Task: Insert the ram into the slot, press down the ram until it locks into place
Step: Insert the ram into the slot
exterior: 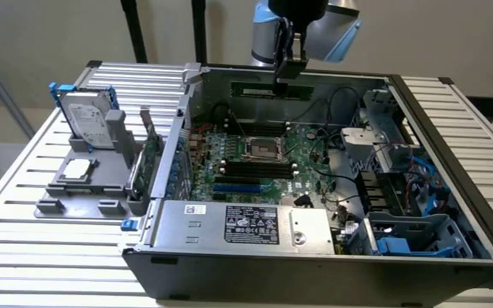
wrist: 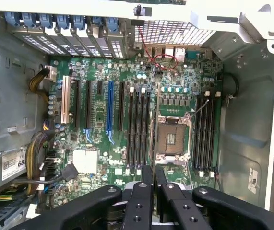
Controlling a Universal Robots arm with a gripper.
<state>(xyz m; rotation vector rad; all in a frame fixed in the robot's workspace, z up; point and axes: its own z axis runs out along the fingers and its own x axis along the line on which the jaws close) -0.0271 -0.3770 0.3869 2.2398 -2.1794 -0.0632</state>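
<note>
Exterior view first: we see the hand point(exterior: 286, 74) hanging above the far side of the open computer case point(exterior: 229, 256), pinching the ram point(exterior: 268, 90) by its upper edge at about mid-length. We judge the grip is taken there so the stick hangs level and balanced, with its contact edge facing down toward the mainboard point(exterior: 307, 144). The ram is long, thin and dark green, with a row of darker chips along its face. It is in the air, well apart from the board. The slot point(exterior: 251, 168) belongs to a bank of parallel black sockets just beside the processor socket point(exterior: 259, 149); we cannot tell which one is meant. The case lies on its side on the slatted bench point(exterior: 24, 256), so the sockets face upward.

Wrist view next: we look down past the hand point(wrist: 154, 176), whose fingers point(wrist: 148, 179) are pressed close with a sliver between them. Long black sockets like the slot point(wrist: 140, 129) run parallel on both sides of the processor socket point(wrist: 172, 139), and they look empty to us.
</note>
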